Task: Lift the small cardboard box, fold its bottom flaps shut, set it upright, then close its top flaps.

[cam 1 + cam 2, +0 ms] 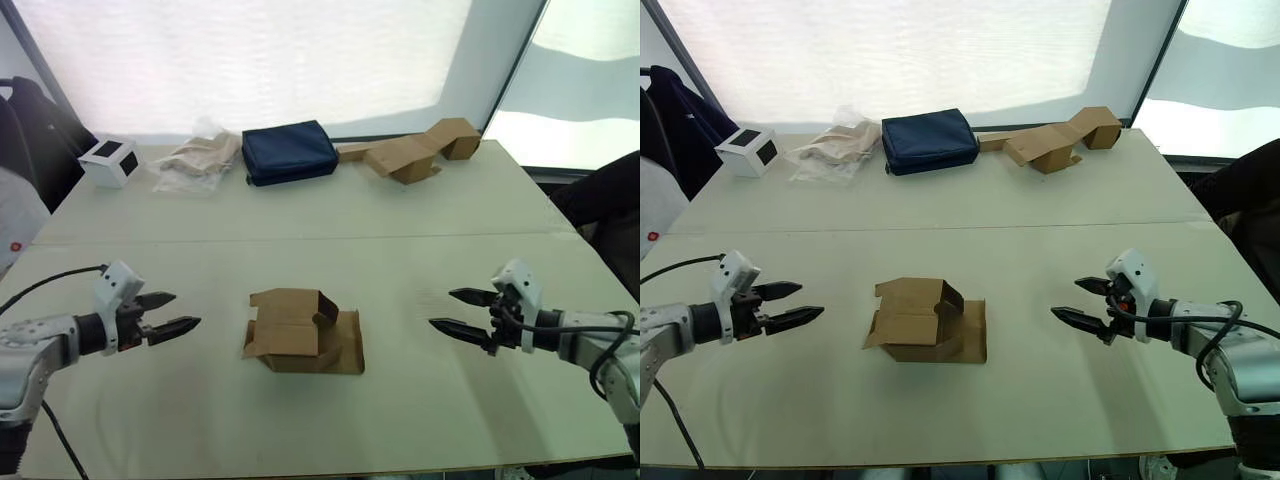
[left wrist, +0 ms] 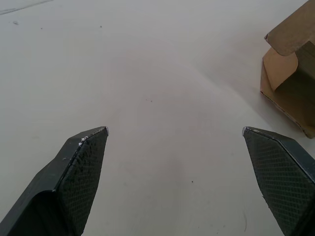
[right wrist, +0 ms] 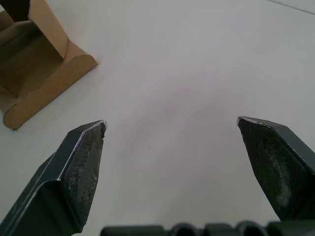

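Observation:
The small cardboard box (image 1: 300,330) lies on its side in the middle of the near table, brown, with its flaps (image 1: 347,342) splayed open onto the tabletop. My left gripper (image 1: 175,313) hovers to its left, open, fingers pointing at the box with a gap of table between. On the other side my right gripper (image 1: 458,312) is open too, aimed at the box from the right and apart from it. The left wrist view catches a corner of the box (image 2: 290,73), and the right wrist view shows a folded flap (image 3: 44,59).
Along the far edge sit a white cube with black marks (image 1: 108,160), crumpled plastic wrap (image 1: 195,160), a dark blue pouch (image 1: 290,152) and a long bent cardboard piece (image 1: 415,150). The table (image 1: 400,260) has a seam across its middle.

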Controlling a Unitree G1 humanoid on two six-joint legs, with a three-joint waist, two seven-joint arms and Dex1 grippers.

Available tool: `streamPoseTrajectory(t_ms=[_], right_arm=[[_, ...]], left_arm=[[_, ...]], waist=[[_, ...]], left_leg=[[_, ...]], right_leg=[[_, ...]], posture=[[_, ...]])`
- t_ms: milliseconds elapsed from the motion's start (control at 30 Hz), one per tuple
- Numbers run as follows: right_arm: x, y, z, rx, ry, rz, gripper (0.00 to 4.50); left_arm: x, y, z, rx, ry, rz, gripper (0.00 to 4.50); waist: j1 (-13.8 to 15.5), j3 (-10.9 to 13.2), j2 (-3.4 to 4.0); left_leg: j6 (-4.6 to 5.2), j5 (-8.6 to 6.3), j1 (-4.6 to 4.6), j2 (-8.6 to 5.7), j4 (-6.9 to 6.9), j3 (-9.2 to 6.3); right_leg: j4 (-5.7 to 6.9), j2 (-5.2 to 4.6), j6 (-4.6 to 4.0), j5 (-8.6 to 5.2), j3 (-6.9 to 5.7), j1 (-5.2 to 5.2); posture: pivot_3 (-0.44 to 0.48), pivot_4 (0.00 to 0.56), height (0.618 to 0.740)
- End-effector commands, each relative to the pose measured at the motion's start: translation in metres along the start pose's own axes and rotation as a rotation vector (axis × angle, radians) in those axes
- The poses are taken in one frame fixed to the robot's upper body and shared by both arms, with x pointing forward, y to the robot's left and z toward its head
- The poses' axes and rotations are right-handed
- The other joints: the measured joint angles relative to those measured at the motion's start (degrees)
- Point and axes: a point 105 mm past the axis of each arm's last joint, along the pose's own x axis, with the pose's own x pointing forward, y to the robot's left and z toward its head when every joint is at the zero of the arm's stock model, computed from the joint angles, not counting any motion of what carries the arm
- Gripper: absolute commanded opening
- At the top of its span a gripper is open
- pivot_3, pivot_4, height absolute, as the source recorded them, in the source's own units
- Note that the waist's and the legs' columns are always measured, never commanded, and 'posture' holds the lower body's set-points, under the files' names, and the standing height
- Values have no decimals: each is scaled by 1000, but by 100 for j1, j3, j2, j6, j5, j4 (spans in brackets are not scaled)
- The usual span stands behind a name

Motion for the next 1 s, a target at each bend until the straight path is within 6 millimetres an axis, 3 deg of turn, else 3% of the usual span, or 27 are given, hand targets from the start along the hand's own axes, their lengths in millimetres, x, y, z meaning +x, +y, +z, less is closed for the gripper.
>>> streamPoseTrajectory(t_ms=[33,1000], right_arm=[[-2,-1,9,-36,-10,-2,4490],[-4,7,9,-35,-15,11,4490]], left_arm=[[-7,3,12,24,-27,2,4500],[1,2,12,21,-48,-19,4500]], waist=[[3,0,0],[3,0,0]], left_leg=[[0,0,0,0,0,0],[0,0,0,0,1,1]], right_leg=[[0,0,0,0,0,0],[1,1,0,0,-2,0]], posture=[[0,150,740],[0,150,740]])
